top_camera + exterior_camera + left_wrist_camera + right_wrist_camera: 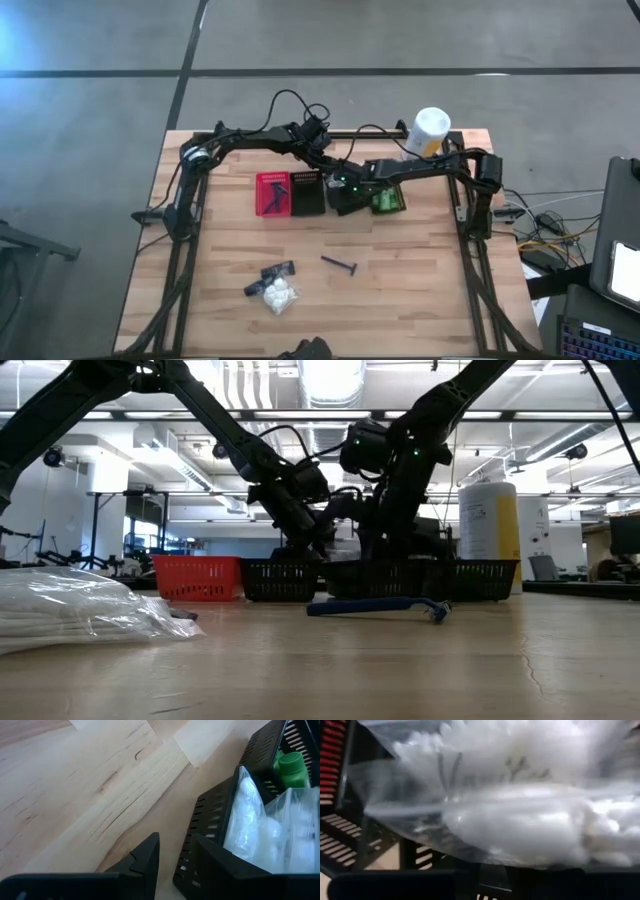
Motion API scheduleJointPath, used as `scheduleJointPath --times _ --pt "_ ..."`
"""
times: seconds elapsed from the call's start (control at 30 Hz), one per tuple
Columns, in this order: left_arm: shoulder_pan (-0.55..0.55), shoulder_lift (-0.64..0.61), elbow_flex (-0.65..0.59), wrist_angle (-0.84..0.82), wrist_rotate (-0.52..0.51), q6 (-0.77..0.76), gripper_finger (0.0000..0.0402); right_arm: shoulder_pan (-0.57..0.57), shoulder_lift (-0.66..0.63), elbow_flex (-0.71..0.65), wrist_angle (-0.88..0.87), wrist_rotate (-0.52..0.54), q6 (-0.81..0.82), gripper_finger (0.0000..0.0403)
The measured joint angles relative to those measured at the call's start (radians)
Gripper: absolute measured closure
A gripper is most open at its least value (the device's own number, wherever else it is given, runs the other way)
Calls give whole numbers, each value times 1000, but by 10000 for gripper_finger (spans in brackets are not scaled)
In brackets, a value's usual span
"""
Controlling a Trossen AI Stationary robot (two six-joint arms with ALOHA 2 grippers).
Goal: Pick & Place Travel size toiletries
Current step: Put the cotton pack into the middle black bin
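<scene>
High view, right gripper over black basket; white bundle close below

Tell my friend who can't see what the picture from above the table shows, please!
Two dark robot arms meet over a row of small baskets at the back of a wooden table: a red basket, then black baskets, one holding green bottles. A white-and-yellow canister stands behind them. Nearer the front lie a white wrapped bundle and a slim dark razor.
</scene>
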Motion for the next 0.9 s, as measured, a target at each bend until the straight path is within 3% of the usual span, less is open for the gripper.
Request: scheduleJointPath --times 0.2,0.47,0.9 --pt "0 0 0 -1 3 -3 282 7 30 5 0 -26 0 312" --pt "0 0 0 -2 9 -3 282 5 3 38 -23 74 -34 296" --pt "12 -11 -2 -29 40 23 282 23 -6 41 -40 25 -44 272"
